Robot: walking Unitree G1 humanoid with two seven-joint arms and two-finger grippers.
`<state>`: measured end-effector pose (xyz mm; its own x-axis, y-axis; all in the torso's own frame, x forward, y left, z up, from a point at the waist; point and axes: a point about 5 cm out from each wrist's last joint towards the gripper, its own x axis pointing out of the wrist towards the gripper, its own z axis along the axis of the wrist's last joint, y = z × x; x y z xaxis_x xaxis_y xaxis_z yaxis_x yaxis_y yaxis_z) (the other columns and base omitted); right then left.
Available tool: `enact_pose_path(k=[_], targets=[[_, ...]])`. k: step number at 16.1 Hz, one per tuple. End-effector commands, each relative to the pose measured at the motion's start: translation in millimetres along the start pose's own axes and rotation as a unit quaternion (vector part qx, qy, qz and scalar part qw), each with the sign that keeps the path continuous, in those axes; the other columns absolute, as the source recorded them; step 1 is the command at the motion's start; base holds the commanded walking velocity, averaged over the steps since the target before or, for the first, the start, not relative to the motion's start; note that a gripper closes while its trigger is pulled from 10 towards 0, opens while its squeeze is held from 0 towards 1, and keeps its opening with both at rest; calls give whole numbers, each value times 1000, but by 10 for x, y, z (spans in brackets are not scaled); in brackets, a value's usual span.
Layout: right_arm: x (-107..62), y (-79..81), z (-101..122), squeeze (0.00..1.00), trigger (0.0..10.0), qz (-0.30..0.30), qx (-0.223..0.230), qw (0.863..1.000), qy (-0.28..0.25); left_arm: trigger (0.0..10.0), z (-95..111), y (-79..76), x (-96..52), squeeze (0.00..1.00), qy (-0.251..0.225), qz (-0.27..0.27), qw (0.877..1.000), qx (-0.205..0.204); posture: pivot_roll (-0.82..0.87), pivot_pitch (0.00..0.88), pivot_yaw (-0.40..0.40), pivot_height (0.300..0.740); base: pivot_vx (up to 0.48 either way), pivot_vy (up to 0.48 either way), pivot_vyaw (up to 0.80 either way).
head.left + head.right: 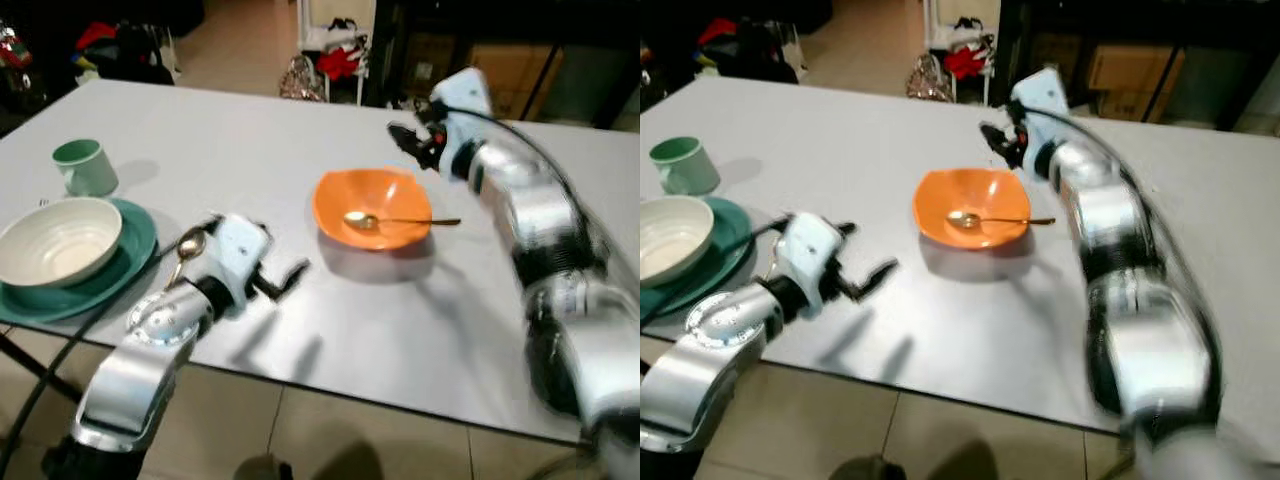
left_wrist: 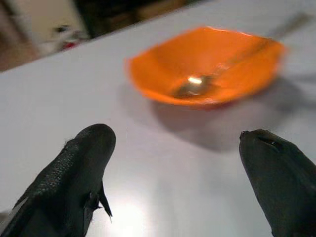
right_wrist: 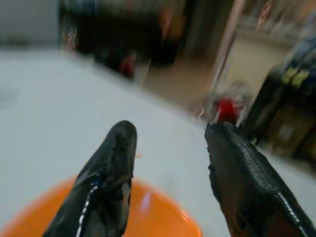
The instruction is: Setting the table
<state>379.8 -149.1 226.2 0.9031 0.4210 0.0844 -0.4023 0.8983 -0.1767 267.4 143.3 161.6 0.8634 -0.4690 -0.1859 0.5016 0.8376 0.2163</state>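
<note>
An orange bowl (image 1: 372, 200) stands mid-table with a gold spoon (image 1: 398, 220) lying in it, the handle pointing right. At the left a white bowl (image 1: 58, 240) sits on a teal plate (image 1: 135, 248), with a green mug (image 1: 86, 166) behind them. A second spoon (image 1: 186, 248) lies by the plate's right rim. My left gripper (image 1: 278, 268) hovers low over the table between plate and orange bowl, open and empty, facing the bowl (image 2: 207, 69). High above the table at the bowl's right side, my right gripper (image 1: 408, 138) is open with nothing in it.
The grey table (image 1: 400, 320) has its front edge close to me, with tiled floor below. Past the far edge are piles of clothes and bags (image 1: 335, 55) and cardboard boxes (image 1: 510, 70). Bare tabletop lies right of the orange bowl.
</note>
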Motion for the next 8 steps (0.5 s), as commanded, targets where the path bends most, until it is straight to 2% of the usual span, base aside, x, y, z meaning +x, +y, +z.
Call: enact_pose_path(k=[1, 4, 5, 7, 8], targets=[[-115, 103, 165, 1000, 10000, -12, 3, 999, -48, 10000, -17, 109, -50, 0, -1, 43, 999, -7, 81, 0, 65, 740, 0, 0, 800], [-457, 332, 16, 1000, 10000, -30, -18, 997, -65, 10000, -15, 97, -103, 0, -13, 58, 998, -16, 55, 0, 97, 740, 0, 0, 800], [-734, 500, -97, 1000, 10000, -28, -20, 998, -57, 10000, -10, 86, -109, 0, -22, 77, 997, -20, 55, 0, 91, 740, 0, 0, 800], [-982, 662, -145, 1000, 10000, -49, -26, 997, -44, 10000, 50, 100, -111, 0, -38, 108, 993, -31, 45, 0, 83, 740, 0, 0, 800], [-1038, 685, -156, 1000, 10000, -60, -22, 997, -40, 10000, 63, 105, -122, 0, -43, 120, 991, -37, 51, 0, 85, 740, 0, 0, 800]])
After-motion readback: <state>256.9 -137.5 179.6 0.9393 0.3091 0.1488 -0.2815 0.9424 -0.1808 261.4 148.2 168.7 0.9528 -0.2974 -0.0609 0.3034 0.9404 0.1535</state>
